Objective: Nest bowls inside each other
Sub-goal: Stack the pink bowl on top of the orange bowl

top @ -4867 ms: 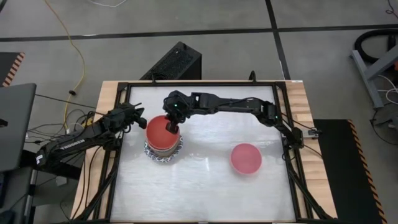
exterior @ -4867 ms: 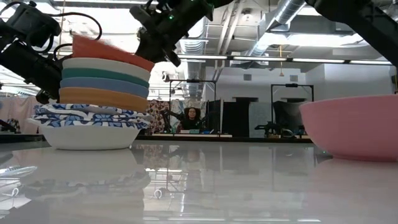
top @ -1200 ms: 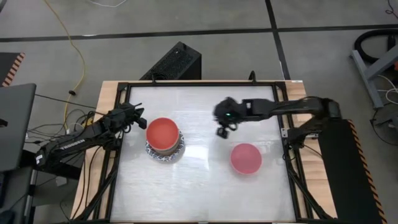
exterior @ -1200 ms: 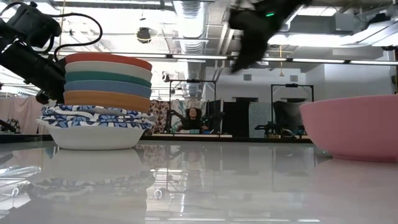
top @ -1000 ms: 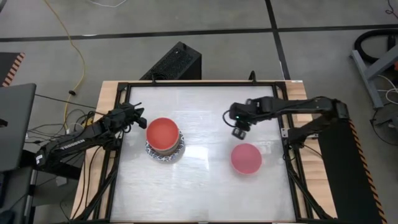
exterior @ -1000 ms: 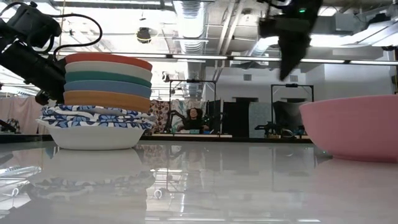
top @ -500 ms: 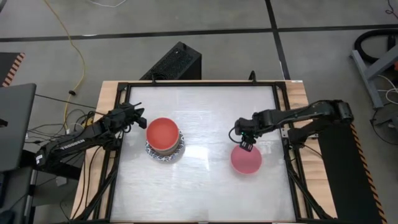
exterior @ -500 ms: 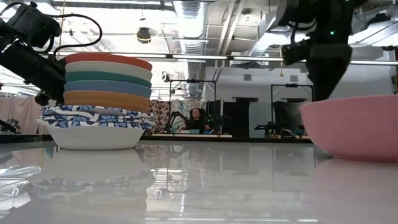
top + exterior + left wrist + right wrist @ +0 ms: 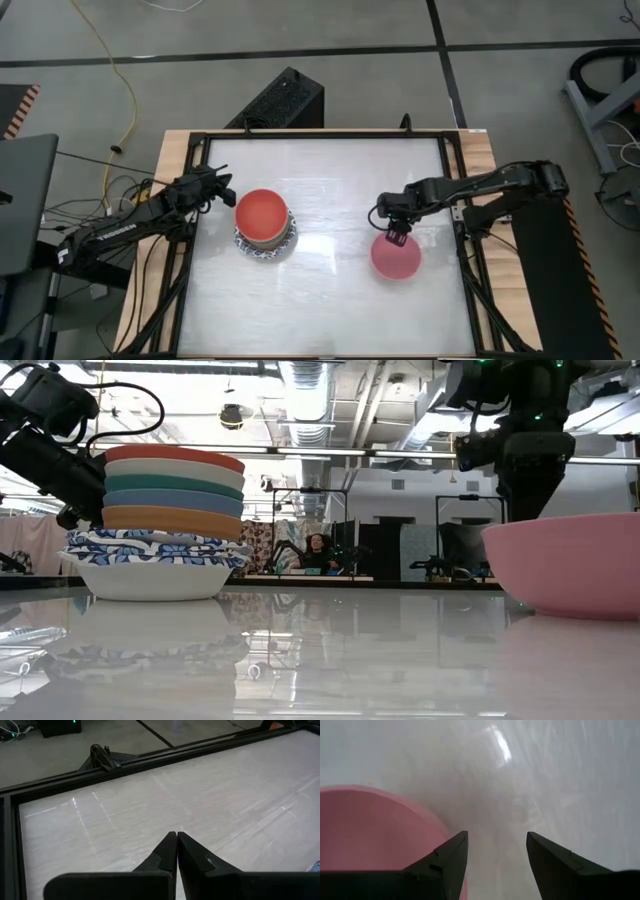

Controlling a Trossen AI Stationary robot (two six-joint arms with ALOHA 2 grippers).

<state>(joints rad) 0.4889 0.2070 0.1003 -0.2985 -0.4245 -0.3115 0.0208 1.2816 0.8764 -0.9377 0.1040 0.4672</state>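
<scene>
Since the earlier frames your right gripper [image 9: 394, 236] has left the stack, crossed the table and dropped to the pink bowl [image 9: 396, 255]; the red bowl [image 9: 263, 214] it was seating now sits flat on top.

Right gripper: fingers about half open, nothing between them. In the right wrist view one finger [image 9: 445, 862] sits over the pink bowl's rim and the other [image 9: 555, 865] over bare table outside it, so it straddles the rim on the far side of the bowl. I can't tell whether a finger touches the rim yet.

Left gripper [image 9: 222, 185]: fingers pressed together, holding nothing, parked just beside the stack [image 9: 160, 525] on the side away from the pink bowl. Idle.

Progress, judging from these views:
- Stack reads, from the low view, as patterned blue-and-white bowls [image 9: 150, 550] at the bottom, then orange, blue, green, cream, red on top. Exact count of the patterned ones is hard to tell.
- Pink bowl is the only one outside the stack, upright on the table [image 9: 330, 290], well apart from the stack on the right arm's side.

Left to do: close on the pink rim, lift, carry it over the stack, seat it in the red bowl. That looks like the last nest.
</scene>
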